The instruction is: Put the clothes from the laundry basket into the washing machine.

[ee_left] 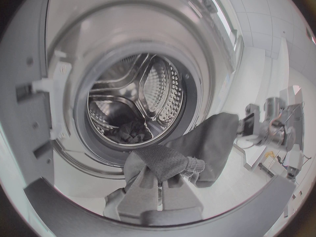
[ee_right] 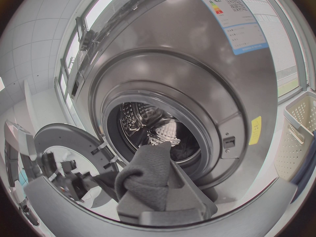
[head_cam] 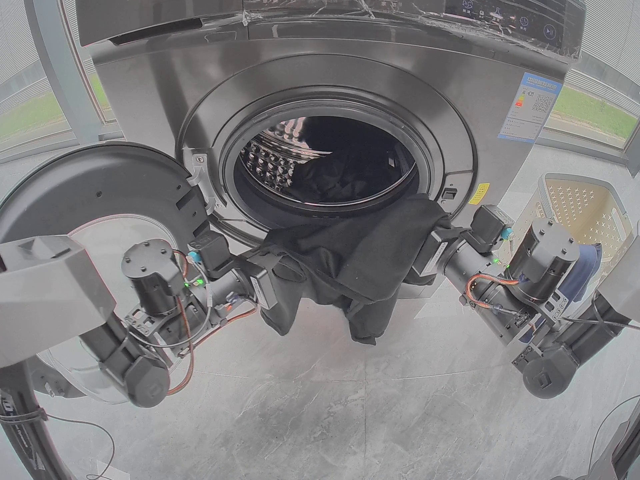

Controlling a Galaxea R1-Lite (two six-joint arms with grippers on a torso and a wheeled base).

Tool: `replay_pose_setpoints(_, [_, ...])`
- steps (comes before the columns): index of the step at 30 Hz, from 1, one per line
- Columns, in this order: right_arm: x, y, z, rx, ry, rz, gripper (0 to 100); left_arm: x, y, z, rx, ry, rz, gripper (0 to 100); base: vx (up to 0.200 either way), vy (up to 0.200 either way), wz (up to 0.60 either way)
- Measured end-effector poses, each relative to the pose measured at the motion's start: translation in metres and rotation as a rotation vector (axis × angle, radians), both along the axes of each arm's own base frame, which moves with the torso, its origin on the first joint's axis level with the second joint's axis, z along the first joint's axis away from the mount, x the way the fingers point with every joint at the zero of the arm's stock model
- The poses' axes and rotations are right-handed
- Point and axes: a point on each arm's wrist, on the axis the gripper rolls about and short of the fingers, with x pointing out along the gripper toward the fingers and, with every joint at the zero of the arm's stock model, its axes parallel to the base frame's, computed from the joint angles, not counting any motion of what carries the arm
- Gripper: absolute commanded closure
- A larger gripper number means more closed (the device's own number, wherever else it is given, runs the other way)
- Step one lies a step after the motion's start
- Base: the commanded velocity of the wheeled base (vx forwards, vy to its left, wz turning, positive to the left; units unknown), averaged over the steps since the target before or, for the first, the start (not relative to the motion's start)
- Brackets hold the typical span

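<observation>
A black garment (head_cam: 360, 255) hangs stretched between my two grippers, just in front of and below the washing machine's open drum (head_cam: 327, 161), with its lower folds drooping toward the floor. My left gripper (head_cam: 270, 280) is shut on the garment's left end, and in the left wrist view the left gripper (ee_left: 161, 176) pinches a knitted dark fold (ee_left: 164, 160). My right gripper (head_cam: 427, 247) is shut on the right end, where cloth (ee_right: 148, 178) is bunched over the right gripper (ee_right: 164, 171). Dark clothes (ee_left: 130, 132) lie inside the drum. The laundry basket (head_cam: 573, 201) stands at the right with a blue garment (head_cam: 587, 268) in it.
The round machine door (head_cam: 100, 188) stands swung open on the left, close behind my left arm. The grey tiled floor (head_cam: 333, 401) in front of the machine is bare. The basket (ee_right: 298, 132) sits against the machine's right side, near a window.
</observation>
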Motion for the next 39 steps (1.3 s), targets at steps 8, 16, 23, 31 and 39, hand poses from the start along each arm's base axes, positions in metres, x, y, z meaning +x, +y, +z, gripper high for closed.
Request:
replay_pose_setpoints(8, [0.002, -0.010, -0.015, -0.028, 0.052, -0.026, 100, -0.034, 0.016, 0.036, -0.075, -0.032, -0.039, 100, 0.000, 0.000, 0.00])
replay_pose_setpoints(16, [0.019, -0.010, -0.035, -0.061, 0.091, -0.055, 100, -0.049, 0.019, 0.067, -0.134, -0.116, -0.064, 100, 0.000, 0.000, 0.00])
replay_pose_setpoints(23, [0.036, 0.005, -0.052, -0.080, 0.088, -0.038, 100, -0.060, 0.014, 0.082, -0.162, -0.162, -0.097, 100, 0.000, 0.000, 0.00])
replay_pose_setpoints(31, [0.043, 0.019, -0.077, -0.127, 0.114, -0.020, 0, -0.063, 0.013, 0.086, -0.172, -0.175, -0.102, 100, 0.000, 0.000, 0.00])
replay_pose_setpoints(39, [0.027, 0.016, -0.106, -0.211, 0.213, 0.007, 0, -0.060, 0.013, 0.088, -0.176, -0.182, -0.093, 100, 0.000, 0.000, 0.00])
